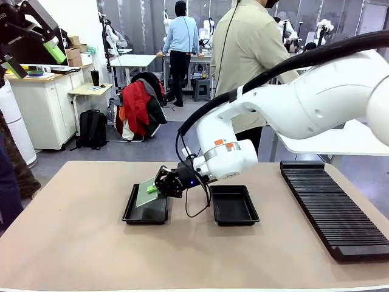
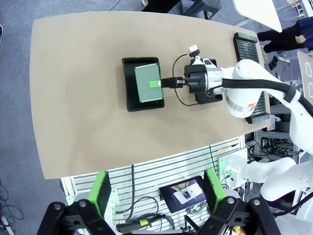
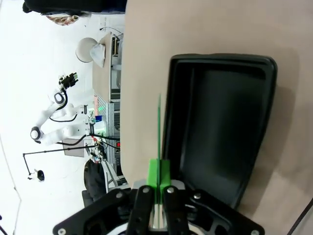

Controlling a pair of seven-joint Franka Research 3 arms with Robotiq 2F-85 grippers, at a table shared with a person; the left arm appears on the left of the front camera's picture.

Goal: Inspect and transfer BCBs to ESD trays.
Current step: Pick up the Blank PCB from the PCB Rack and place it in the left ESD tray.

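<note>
Right arm (image 1: 316,97) comes in from the right and crosses the middle, elbow high, forearm sloping down to the left. Wrist (image 1: 222,159) is bent so the right gripper (image 1: 154,189) lies close to level, pointing left. Its fingers are pinched tight on one edge of a BCB (image 2: 148,83), a green pad on each face. Left gripper (image 2: 158,190) is held high, facing down at a slant, jaws spread wide, empty.

the right arm (image 1: 316,103) is white and rounded, with an orange wrist mark (image 1: 226,145), black cable (image 1: 292,65) and black green-padded hand (image 1: 153,188).
</note>
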